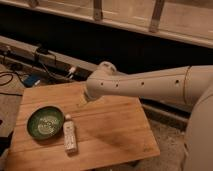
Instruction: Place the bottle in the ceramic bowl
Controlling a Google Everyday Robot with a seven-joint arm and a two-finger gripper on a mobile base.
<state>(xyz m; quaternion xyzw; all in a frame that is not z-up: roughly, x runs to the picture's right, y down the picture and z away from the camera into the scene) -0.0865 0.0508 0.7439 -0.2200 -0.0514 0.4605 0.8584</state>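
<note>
The ceramic bowl [45, 122] is dark green with a pale speckled centre and sits on the left part of the wooden table [110, 125]. The bottle [69, 135] lies on its side just right of the bowl, almost touching its rim, with the white cap pointing away from me. My white arm reaches in from the right. The gripper [84, 101] hangs under the wrist above the table's far middle, up and to the right of the bottle and apart from it. It holds nothing that I can see.
Cables and a power strip [42, 52] lie on the floor behind the table at left, with a blue object [31, 80] by the table's far left corner. A dark wall with a pale rail runs along the back. The table's right edge [150, 135] drops to the floor.
</note>
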